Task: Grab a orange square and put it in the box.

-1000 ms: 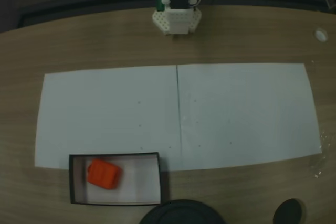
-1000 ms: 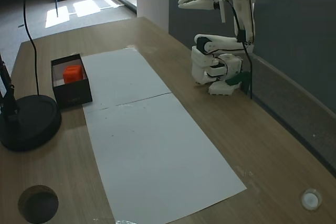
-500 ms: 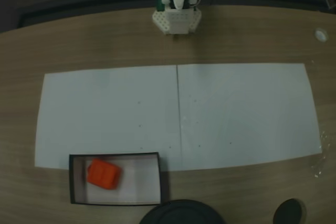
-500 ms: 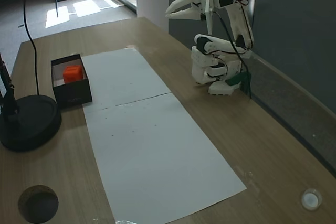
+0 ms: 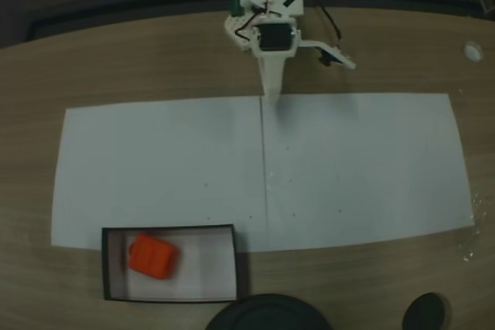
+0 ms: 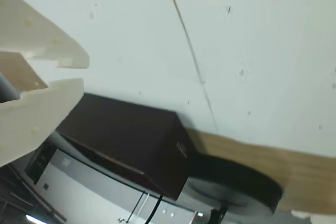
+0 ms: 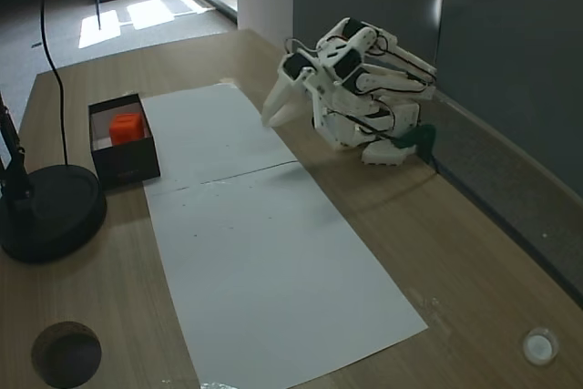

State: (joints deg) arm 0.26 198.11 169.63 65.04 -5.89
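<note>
The orange square (image 5: 152, 256) lies inside the box (image 5: 168, 228), at its left end in a fixed view from above. Seen from the side in a fixed view, the orange square (image 7: 127, 127) rests in the far part of the box (image 7: 123, 163). My gripper (image 5: 272, 92) is far from both, folded low over the paper's edge near the arm's base, and the gripper (image 7: 271, 116) points down at the sheet. In the wrist view the gripper (image 6: 84, 73) enters from the left, its jaws nearly touching with nothing between them, and the box's dark outer wall (image 6: 131, 140) lies ahead.
Two white paper sheets (image 5: 348, 168) cover the middle of the wooden table. A black round stand base (image 5: 267, 313) sits beside the box, the same base (image 7: 46, 211) with its pole. A dark table hole (image 7: 66, 353) and a white cap (image 7: 539, 346) sit near the edges.
The arm has folded down from a raised pose, and the gripper has dropped forward to just above the paper's near-base edge. The orange square and the box have not moved.
</note>
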